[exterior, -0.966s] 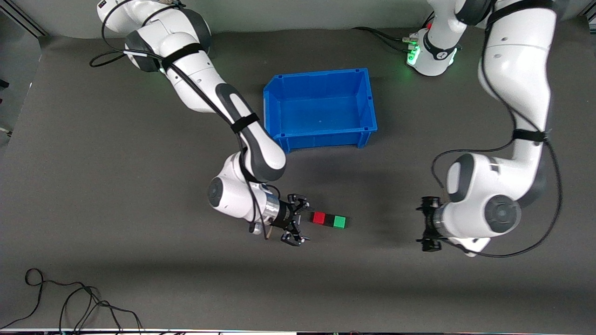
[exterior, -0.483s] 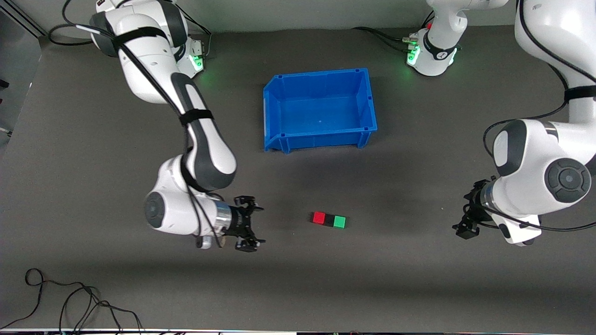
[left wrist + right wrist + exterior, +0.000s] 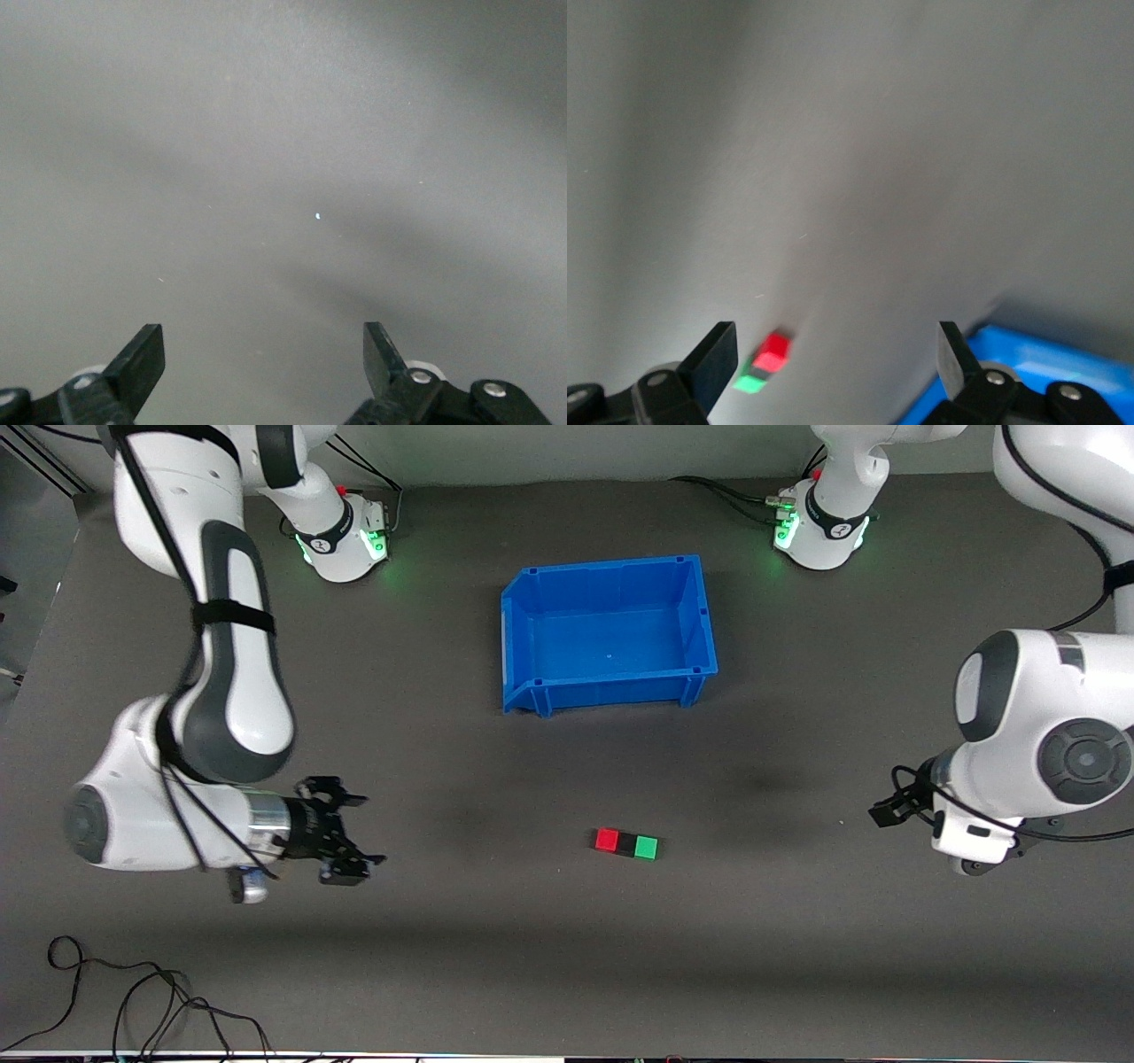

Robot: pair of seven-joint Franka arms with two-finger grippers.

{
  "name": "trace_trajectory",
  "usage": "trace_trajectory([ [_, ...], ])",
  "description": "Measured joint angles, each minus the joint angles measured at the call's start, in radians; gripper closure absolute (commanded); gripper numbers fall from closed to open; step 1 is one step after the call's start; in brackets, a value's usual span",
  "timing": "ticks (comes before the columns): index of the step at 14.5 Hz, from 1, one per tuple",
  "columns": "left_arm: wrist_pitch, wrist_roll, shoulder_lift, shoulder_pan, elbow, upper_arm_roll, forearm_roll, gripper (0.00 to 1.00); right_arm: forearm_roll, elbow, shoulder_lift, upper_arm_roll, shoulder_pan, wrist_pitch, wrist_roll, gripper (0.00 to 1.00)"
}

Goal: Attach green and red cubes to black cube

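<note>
The red cube (image 3: pixel 607 839), black cube (image 3: pixel 627 843) and green cube (image 3: pixel 647 848) lie in one tight row on the dark table, black in the middle, nearer to the front camera than the blue bin. My right gripper (image 3: pixel 361 831) is open and empty, well clear of the row toward the right arm's end of the table. In its wrist view (image 3: pixel 835 354) the red cube (image 3: pixel 775 349) and green cube (image 3: pixel 750 383) show small and far off. My left gripper (image 3: pixel 888 811) is toward the left arm's end, open (image 3: pixel 263 350) over bare table.
An empty blue bin (image 3: pixel 611 564) stands in the middle of the table, closer to the arm bases than the cubes; its corner shows in the right wrist view (image 3: pixel 1028 367). Loose cables (image 3: pixel 133 992) lie at the front edge toward the right arm's end.
Both arms have drawn back from the row of cubes, each toward its own end of the table. The cubes have not moved. Both grippers stayed open.
</note>
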Motion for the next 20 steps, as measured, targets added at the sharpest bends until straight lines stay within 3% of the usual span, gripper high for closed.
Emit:
trace_trajectory([
  [6,-0.012,0.189,-0.151,0.054,-0.067,-0.003,-0.092,0.00,-0.310,-0.140,-0.223,-0.009,-0.001,-0.028,-0.296,0.00],
  [10,-0.019,0.247,-0.243,0.052,-0.151,-0.020,-0.100,0.00,-0.436,-0.190,-0.335,0.000,-0.048,-0.029,-0.518,0.00],
  [12,-0.057,0.262,-0.285,0.052,-0.164,-0.020,-0.101,0.00,-0.502,-0.218,-0.392,0.083,-0.132,-0.029,-0.626,0.00],
  [15,-0.099,0.274,-0.330,0.052,-0.155,-0.019,-0.100,0.00,-0.584,-0.254,-0.468,0.282,-0.315,-0.029,-0.771,0.00],
  [20,-0.099,0.395,-0.317,0.058,-0.094,-0.008,-0.096,0.00,-0.597,-0.272,-0.533,0.464,-0.527,-0.028,-1.009,0.00],
])
